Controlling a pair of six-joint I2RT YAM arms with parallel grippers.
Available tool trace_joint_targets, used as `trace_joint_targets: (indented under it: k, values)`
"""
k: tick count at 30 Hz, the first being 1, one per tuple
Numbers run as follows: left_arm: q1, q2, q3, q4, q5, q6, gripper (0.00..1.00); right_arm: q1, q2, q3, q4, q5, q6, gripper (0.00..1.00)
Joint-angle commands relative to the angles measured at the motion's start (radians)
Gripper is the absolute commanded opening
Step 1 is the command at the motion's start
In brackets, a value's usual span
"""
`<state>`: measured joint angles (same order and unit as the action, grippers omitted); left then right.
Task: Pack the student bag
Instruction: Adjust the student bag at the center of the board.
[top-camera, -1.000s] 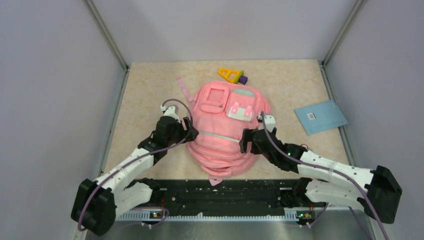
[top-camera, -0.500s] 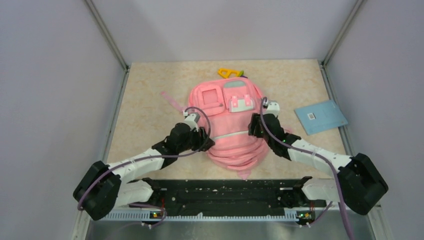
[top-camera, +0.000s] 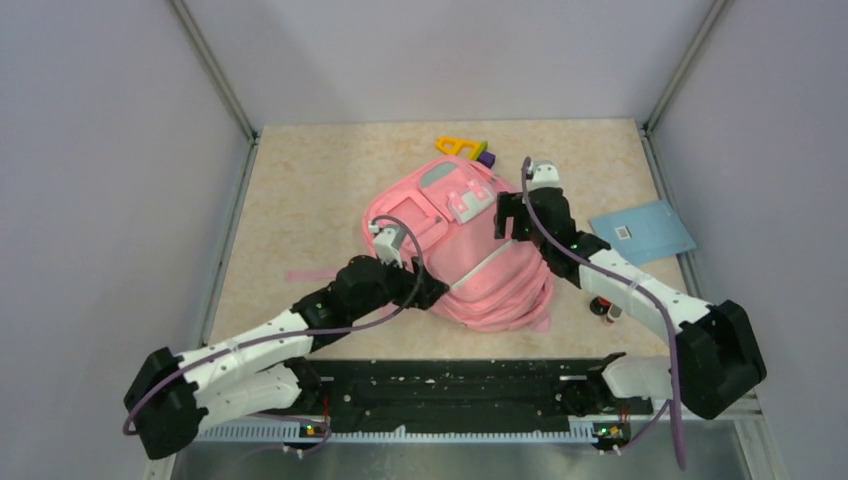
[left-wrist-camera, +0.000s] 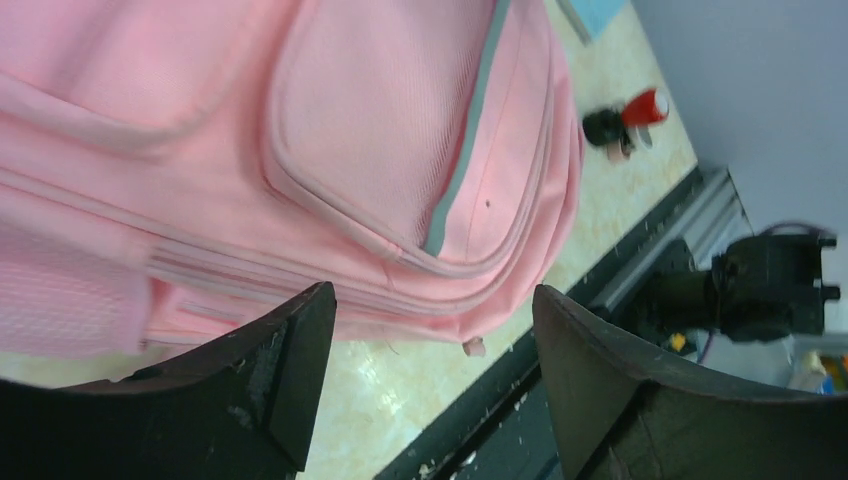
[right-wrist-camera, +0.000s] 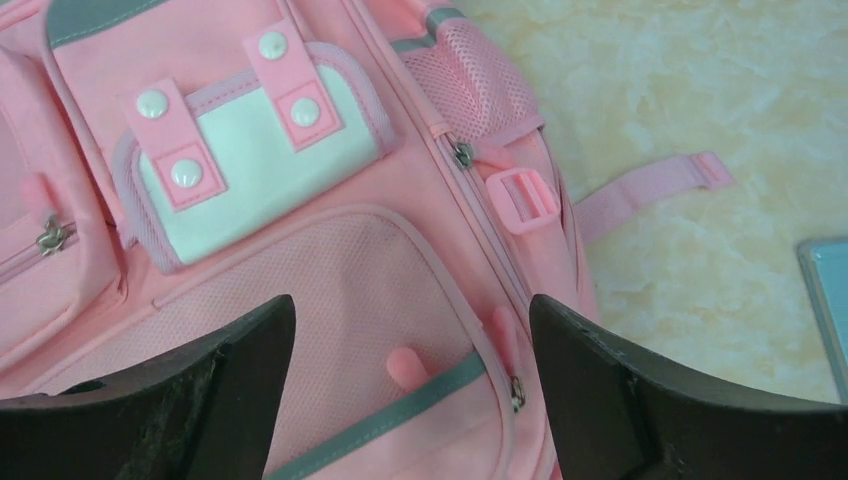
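Though faint overhead, student bag's (right-wrist-camera: 380, 290) snaps (right-wrist-camera: 186, 172)

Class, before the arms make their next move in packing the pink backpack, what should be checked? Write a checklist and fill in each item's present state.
1. Left claw open and empty: ok.
2. Right claw open and empty: ok.
3. Backpack lying front pockets up on the table: ok.
4. Main compartment unzipped: cannot tell.
5. Blue booklet, yellow toy and red-capped item packed: not ok; all lie outside the backpack.
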<state>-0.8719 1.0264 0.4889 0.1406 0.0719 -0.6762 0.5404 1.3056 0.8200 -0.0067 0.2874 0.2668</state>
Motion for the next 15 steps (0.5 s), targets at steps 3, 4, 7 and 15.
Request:
trace_joint_targets:
  k: [3, 4, 7, 15]
  values:
    - [0.022, -0.176, -0.003, -0.248, -0.253, 0.023, 0.79, -0.002, -0.156, 0.010, -0.290, -0.014, 0.115, 0.85]
    - [0.022, -0.185, -0.025, -0.251, -0.251, -0.002, 0.79, -0.002, -0.182, -0.009, -0.316, -0.017, 0.145, 0.85]
    - [0.022, -0.195, -0.110, -0.222, -0.256, -0.102, 0.78, -0.002, -0.279, -0.080, -0.372, -0.027, 0.252, 0.85]
    - [0.023, -0.213, -0.260, -0.061, -0.308, -0.276, 0.77, -0.002, -0.443, -0.248, -0.413, -0.096, 0.437, 0.91]
